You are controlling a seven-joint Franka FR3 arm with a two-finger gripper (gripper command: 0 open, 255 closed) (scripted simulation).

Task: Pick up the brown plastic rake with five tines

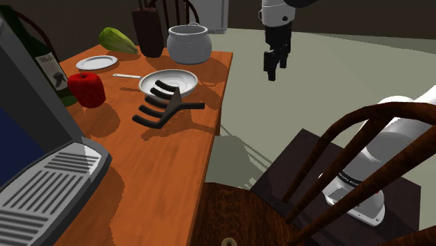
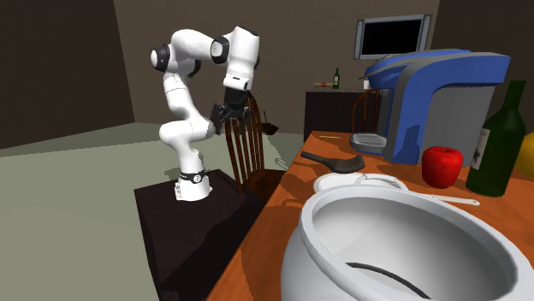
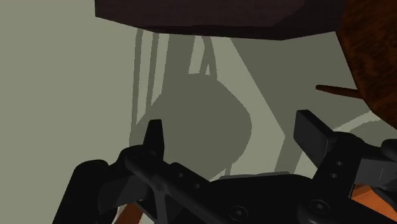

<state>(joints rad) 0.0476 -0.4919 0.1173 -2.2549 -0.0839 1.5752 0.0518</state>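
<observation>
Your arm (image 1: 391,133) rises from the stand (image 1: 283,175) at lower right, wrist pointing down at upper right of centre, off the surface (image 1: 161,161) and over the floor (image 1: 328,84). Your fingers (image 1: 269,70) stand apart, holding nothing. The dark five-tined rake (image 1: 164,106) lies centre-left, beside the white bowl (image 1: 149,79).

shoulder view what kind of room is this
Likely a home kitchen or dining area: an orange-brown table carries a white pot, a plate and a green bottle, with a wooden chair beside it.
</observation>
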